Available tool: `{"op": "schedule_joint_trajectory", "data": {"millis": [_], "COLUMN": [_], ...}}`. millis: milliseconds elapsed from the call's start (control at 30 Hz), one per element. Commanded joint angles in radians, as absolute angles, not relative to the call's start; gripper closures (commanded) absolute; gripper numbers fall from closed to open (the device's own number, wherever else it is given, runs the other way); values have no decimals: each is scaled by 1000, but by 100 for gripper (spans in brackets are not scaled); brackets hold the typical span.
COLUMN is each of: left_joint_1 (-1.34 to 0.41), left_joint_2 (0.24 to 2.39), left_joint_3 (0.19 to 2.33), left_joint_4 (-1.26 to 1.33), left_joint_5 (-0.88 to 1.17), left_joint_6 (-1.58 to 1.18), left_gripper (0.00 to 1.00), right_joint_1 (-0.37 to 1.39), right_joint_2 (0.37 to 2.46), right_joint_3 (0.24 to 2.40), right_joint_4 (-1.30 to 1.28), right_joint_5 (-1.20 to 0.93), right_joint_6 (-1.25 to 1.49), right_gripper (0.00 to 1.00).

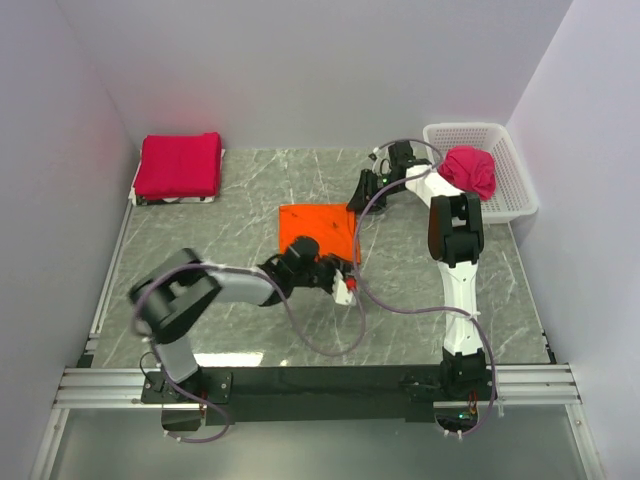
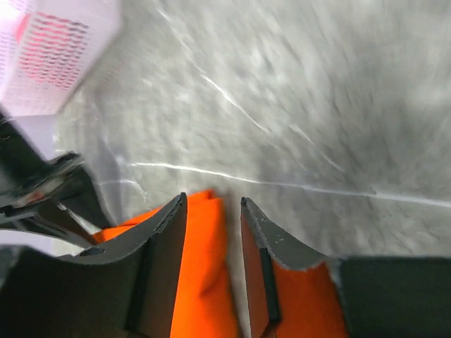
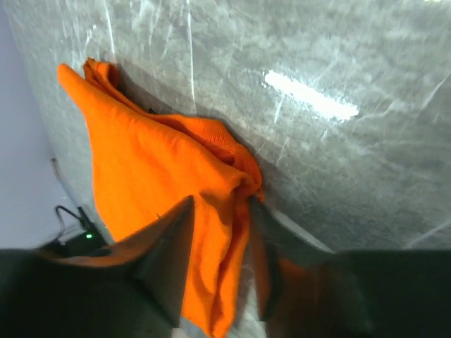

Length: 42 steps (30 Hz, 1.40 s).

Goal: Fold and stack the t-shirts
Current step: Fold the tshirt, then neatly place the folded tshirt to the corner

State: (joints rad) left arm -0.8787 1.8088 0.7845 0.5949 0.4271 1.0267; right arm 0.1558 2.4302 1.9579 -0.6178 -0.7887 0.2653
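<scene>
Top: orange t-shirt (image 1: pixel 315 228) mid-table, my left gripper (image 1: pixel 345 287) at its near right corner, my right gripper (image 1: pixel 358 200) at its far right corner; crimson stack (image 1: pixel 180 165) in the far left corner. Left wrist: fingers (image 2: pixel 165 246) open over an orange fold. Right wrist: fingers (image 3: pixel 173 246) open at the bunched orange edge.

Blurred basket (image 2: pixel 53 60), orange shirt (image 2: pixel 204 282) cut off

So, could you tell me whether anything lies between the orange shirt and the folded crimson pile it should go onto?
Nothing visible does: only bare table separates the orange shirt from the folded crimson pile at the back left. The left gripper and right gripper are both open at the shirt's right edge.
</scene>
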Motion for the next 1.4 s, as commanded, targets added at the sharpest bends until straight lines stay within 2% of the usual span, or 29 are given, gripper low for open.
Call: {"op": "schedule_joint_trajectory", "data": {"millis": [0,33,67,100,200,267,300,333,400,433,533,567,600,733,867,1100,1200,1367], "left_joint_1": [-792,-766,-709,-680,-562,-464,-425,-388,-302,-282,-241,-230,-227,-216,-198,-155,-141,-158], "left_joint_2": [1590,1507,1470,1436,1336,1333,1351,1414,1514,1632,1820,1850,1882,2093,2238,2391,2332,2114], "left_joint_3": [819,830,837,845,888,934,954,1009,1090,1183,1259,1247,1236,1267,1318,1405,1372,1269], "left_joint_4": [409,352,295,167,4,-49,-54,-61,-64,-64,93,303,398,613,687,482,494,480], "left_joint_5": [592,619,687,712,770,772,807,836,905,1002,1103,1106,1114,1095,1030,936,965,1054], "left_joint_6": [805,769,740,680,506,370,215,133,-127,-194,-530,-620,-784,-971,-1029,-936,-908,-782], "left_gripper": [57,57,57,57,57,56,56,57,62,65,73,76,76,79,80,80,80,77], "right_joint_1": [135,126,120,117,106,107,106,107,118,124,156,164,173,186,184,164,167,173], "right_joint_2": [2347,2323,2272,2251,2180,2139,2126,2115,2092,2085,2083,2100,2111,2183,2334,2439,2395,2153], "right_joint_3": [2011,1988,1977,1968,1944,1902,1878,1823,1763,1703,1616,1612,1611,1669,1776,1801,1798,1646], "right_joint_4": [-632,-623,-615,-609,-586,-563,-539,-481,-377,-345,-259,-253,-244,-146,-152,-205,-251,-175], "right_joint_5": [-766,-756,-747,-732,-745,-788,-822,-892,-961,-1004,-1045,-1046,-1051,-1003,-983,-877,-885,-940], "right_joint_6": [204,198,190,184,176,211,236,265,362,391,466,475,488,520,554,548,502,521], "right_gripper": [54,42,38,37,38,42,45,51,57,64,73,73,73,76,80,87,87,86]}}
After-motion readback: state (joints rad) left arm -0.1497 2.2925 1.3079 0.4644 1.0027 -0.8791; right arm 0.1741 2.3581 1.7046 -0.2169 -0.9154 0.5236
